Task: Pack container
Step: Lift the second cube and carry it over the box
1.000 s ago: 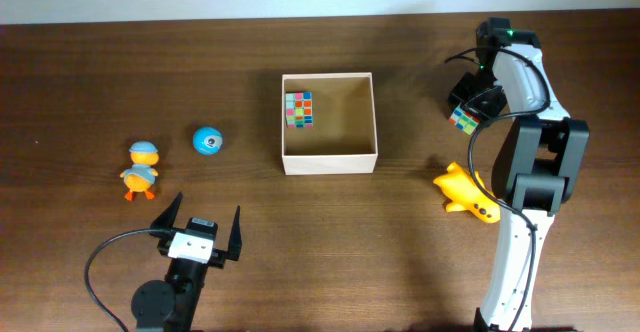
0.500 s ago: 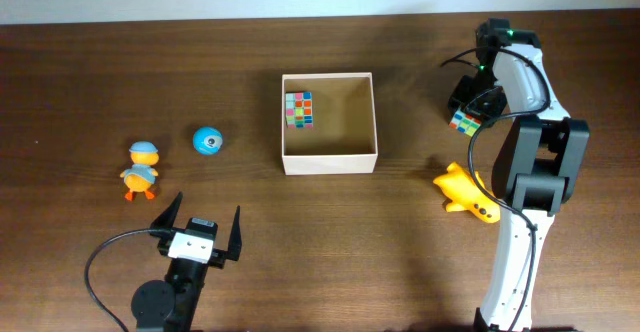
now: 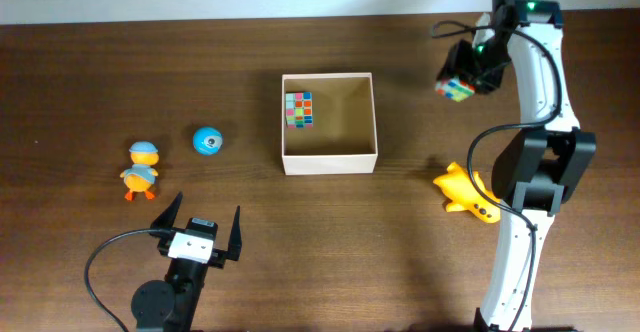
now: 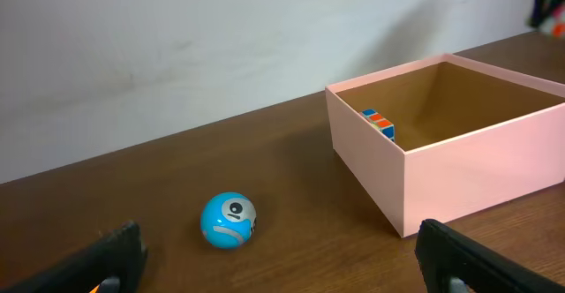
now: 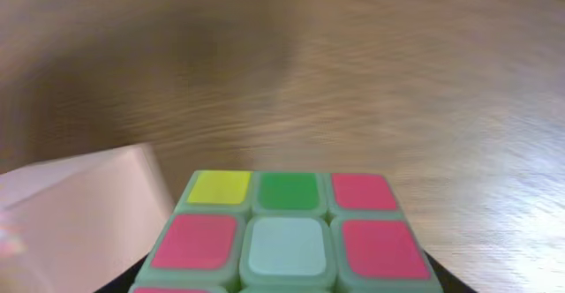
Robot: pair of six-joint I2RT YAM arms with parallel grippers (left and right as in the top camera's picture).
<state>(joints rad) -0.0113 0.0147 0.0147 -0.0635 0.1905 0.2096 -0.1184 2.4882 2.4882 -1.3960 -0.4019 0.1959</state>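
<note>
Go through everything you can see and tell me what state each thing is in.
Box: open-topped, partly filled.
Packed cube: resting inside box, against a side wall.
Right gripper: shut.
Held cube: clamped in right gripper, outside box.
Left gripper: open, empty.
Ball: loose on table.
Duck: lying on table.
Yellow toy: lying on table.

Bench: dark brown wooden bench point(image 3: 90, 62)
Duck: orange-yellow toy duck with a blue cap point(image 3: 142, 169), left side
Ball: small blue plastic ball point(image 3: 207, 141), near the duck's right
Figure: yellow plastic toy figure point(image 3: 467, 194), right side
Cube: multicoloured puzzle cube point(image 3: 457, 88), far right
</note>
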